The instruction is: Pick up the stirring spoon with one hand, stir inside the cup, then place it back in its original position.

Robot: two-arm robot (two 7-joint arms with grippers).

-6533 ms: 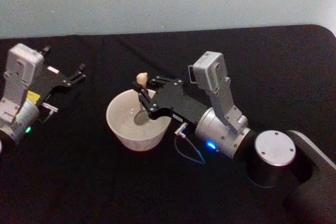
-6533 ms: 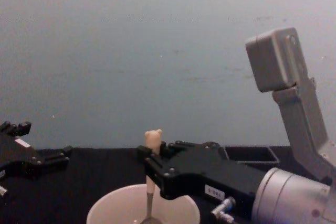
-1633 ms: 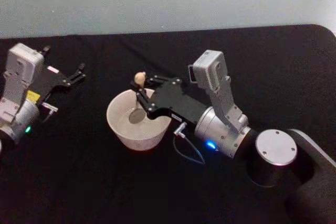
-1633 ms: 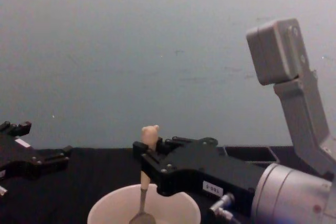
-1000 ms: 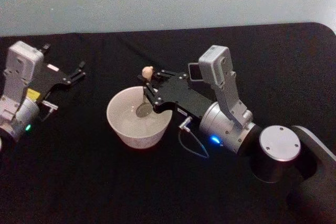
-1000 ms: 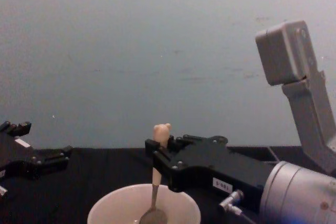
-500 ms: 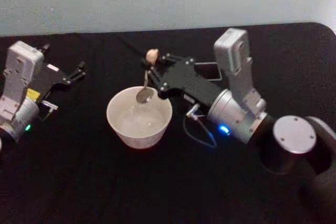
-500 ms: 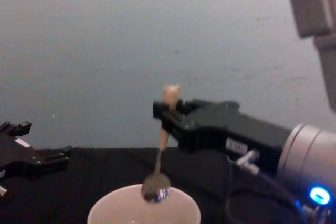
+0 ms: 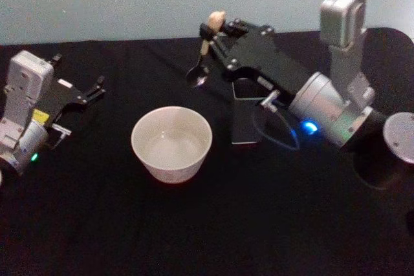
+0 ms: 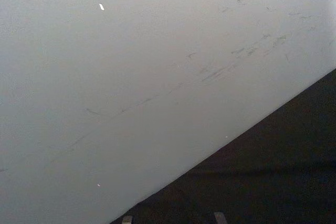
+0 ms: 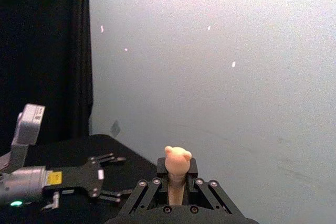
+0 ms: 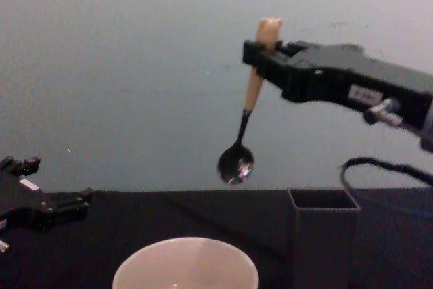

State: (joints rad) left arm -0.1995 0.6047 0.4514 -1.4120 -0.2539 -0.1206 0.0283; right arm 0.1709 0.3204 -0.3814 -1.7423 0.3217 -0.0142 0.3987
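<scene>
Above the desk (image 9: 194,237), the right claw (image 9: 208,33) has risen clear of the cup (image 9: 171,169) and swung toward 1 o'clock of it. Half a second earlier it held low, with the spoon bowl at the cup's rim.

1. Right claw: jaws closed tight on the handle of the spoon (image 9: 204,50), just below the bear head.
2. Spoon: hangs near upright, bowl down, in open air. It is well above the cup and touches nothing.
3. Judgement: stirring is complete and the return leg is under way.

Surroundings:

- Left claw (image 9: 81,75): held still above the desk at 10 o'clock of the cup, jaws spread, empty, well apart from the work.
- Cup: stands at desk centre, upright.
- Holder (image 9: 244,124): stands upright at 3 o'clock of the cup, near it, mouth open and unoccupied.

Obstructions: in the chest view the spoon bowl lies above the holder mouth and off to the cup side of it, with only air between. Judgement: the narrow mouth is the limiting factor. The spoon bowl must be brought directly over it before lowering, or it may strike the holder rim.
</scene>
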